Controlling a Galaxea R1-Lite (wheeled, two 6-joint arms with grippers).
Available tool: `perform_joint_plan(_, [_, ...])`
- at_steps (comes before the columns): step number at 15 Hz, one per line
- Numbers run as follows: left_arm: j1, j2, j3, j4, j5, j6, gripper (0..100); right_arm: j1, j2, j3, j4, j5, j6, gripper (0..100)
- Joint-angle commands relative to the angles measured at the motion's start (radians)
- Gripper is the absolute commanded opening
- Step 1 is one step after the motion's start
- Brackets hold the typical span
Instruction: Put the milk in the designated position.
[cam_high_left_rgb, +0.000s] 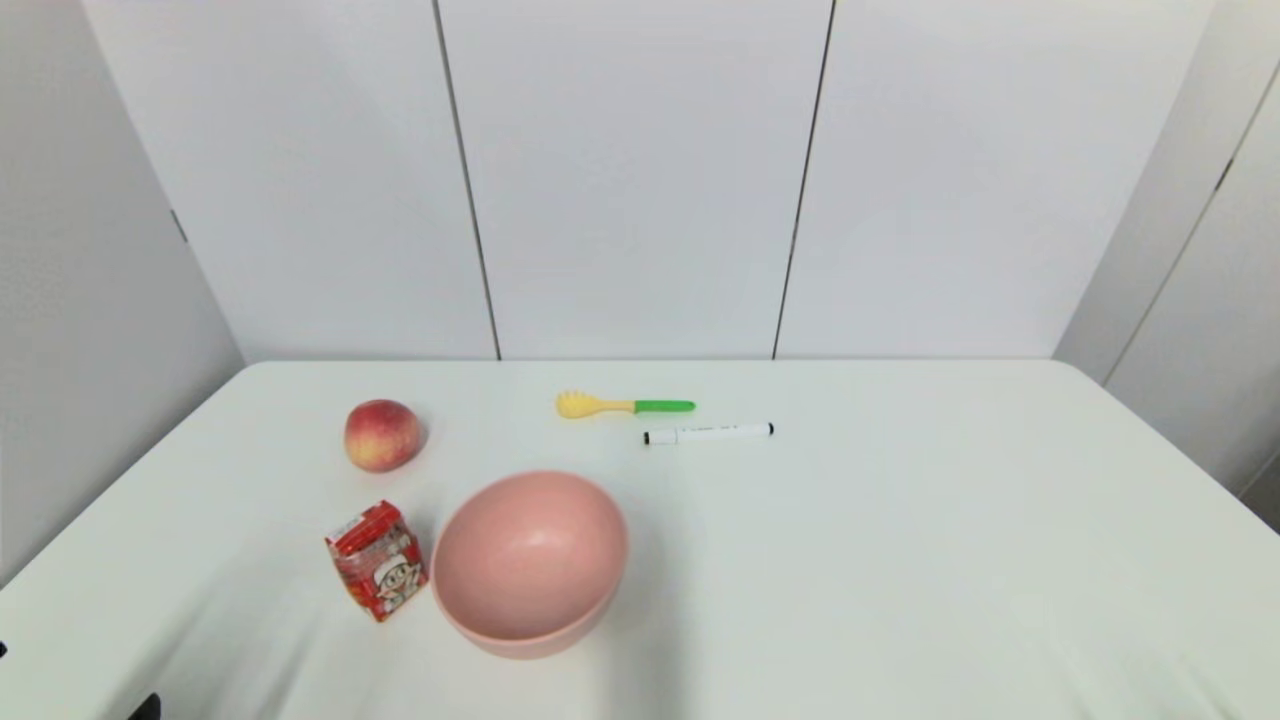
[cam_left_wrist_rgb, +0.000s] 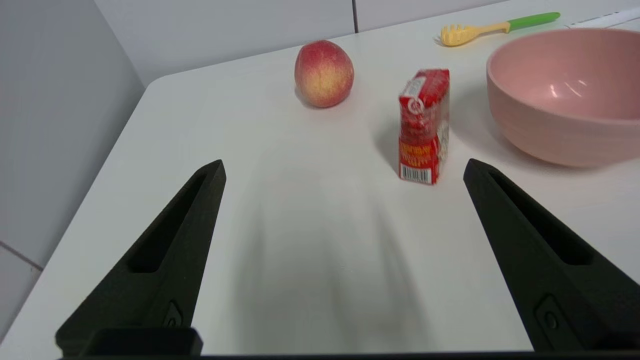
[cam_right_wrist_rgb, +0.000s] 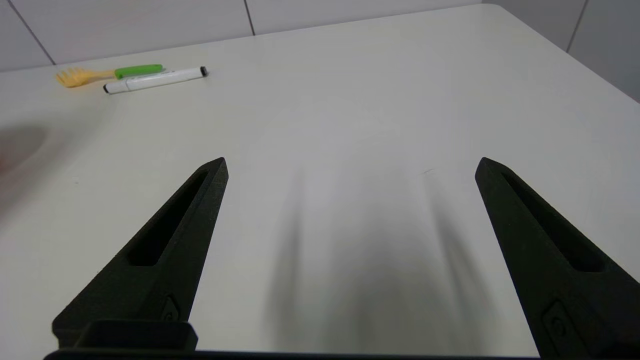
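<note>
Fingers of my left gripper (cam_left_wrist_rgb: 344, 167) are standing spread wide over bare tabletop at the near left, holding nothing, and the milk (cam_left_wrist_rgb: 423, 126) is standing upright just beyond the gap between them, nearer my right finger and not touching either. The milk is sitting at the near left of the white table (cam_high_left_rgb: 900, 560), just left of the pink bowl (cam_high_left_rgb: 530, 565) with a sliver of table showing between them. The peach (cam_high_left_rgb: 382, 435) is lying farther back, apart from the carton. My right gripper (cam_right_wrist_rgb: 351, 165) is hanging low over the near right of the table, fingers likewise spread and gripping nothing. Far from both, near the middle back, the yellow fork with a green handle (cam_high_left_rgb: 623, 405) and the white marker (cam_high_left_rgb: 708, 434) are lying side by side.
</note>
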Motion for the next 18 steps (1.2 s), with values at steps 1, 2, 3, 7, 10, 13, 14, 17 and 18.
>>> perform_joint_plan(1, [0.002, -0.328, 0.018, 0.241, 0.057, 0.002, 100, 0.000, 0.001, 0.000, 0.000, 0.000, 0.001, 100])
perform_joint_plan(2, [0.002, -0.328, 0.018, 0.258, 0.059, 0.002, 100, 0.000, 0.001, 0.000, 0.000, 0.000, 0.001, 100])
perform_joint_plan(3, [0.002, -0.330, 0.018, 0.255, 0.057, 0.004, 100, 0.000, 0.001, 0.000, 0.000, 0.000, 0.001, 100])
perform_joint_plan(7, [0.002, -0.328, 0.018, 0.253, 0.086, -0.039, 100, 0.000, 0.001, 0.000, 0.000, 0.000, 0.001, 100])
perform_joint_plan(10, [0.002, -0.328, 0.018, 0.258, 0.095, -0.070, 100, 0.000, 0.001, 0.000, 0.000, 0.000, 0.001, 100])
perform_joint_plan(13, [0.002, -0.330, 0.018, 0.258, 0.094, -0.079, 100, 0.000, 0.001, 0.000, 0.000, 0.000, 0.001, 100])
perform_joint_plan(14, [0.002, -0.328, 0.018, 0.259, 0.095, -0.092, 100, 0.000, 0.001, 0.000, 0.000, 0.000, 0.001, 100])
perform_joint_plan(17, [0.002, -0.328, 0.018, 0.258, 0.100, -0.148, 100, 0.000, 0.001, 0.000, 0.000, 0.000, 0.001, 100])
perform_joint_plan(18, [0.002, -0.328, 0.018, 0.258, 0.101, -0.162, 100, 0.000, 0.001, 0.000, 0.000, 0.000, 0.001, 100])
